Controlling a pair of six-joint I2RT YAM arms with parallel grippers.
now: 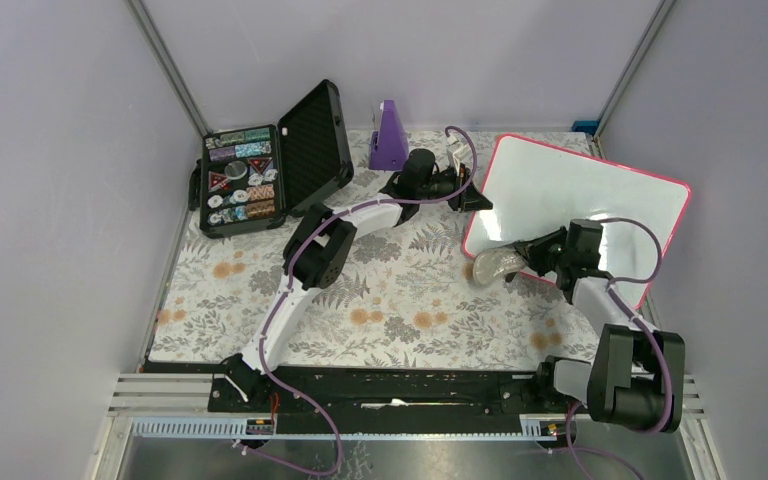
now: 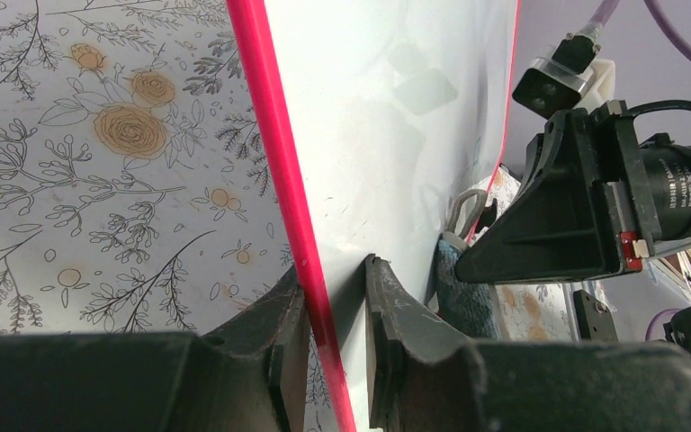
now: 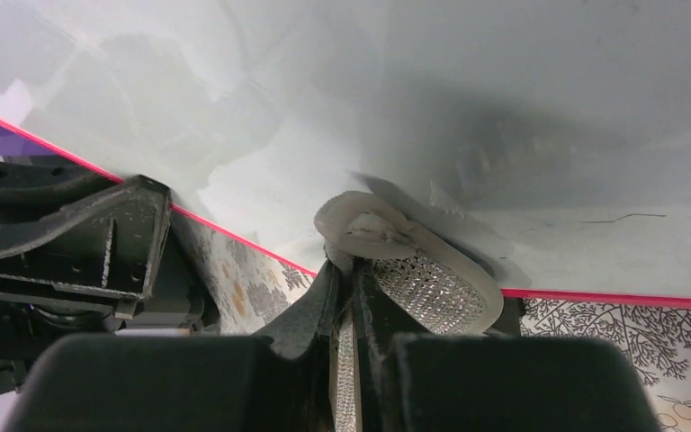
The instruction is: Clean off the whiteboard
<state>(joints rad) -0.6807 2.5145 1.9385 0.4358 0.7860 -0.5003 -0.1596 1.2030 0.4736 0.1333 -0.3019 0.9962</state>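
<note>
Whiteboard (image 1: pixel 580 195) | left claw (image 2: pixel 333 279) pinching its frame | right claw (image 3: pixel 346 274) pinching sponge (image 3: pixel 418 274), seemingly against its surface

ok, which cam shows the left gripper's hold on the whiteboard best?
Left wrist: the left gripper straddles the pink frame of the whiteboard, close up. Top external shows it only small, at the board's left edge. Right wrist shows its body beside the frame, contact hidden.
</note>
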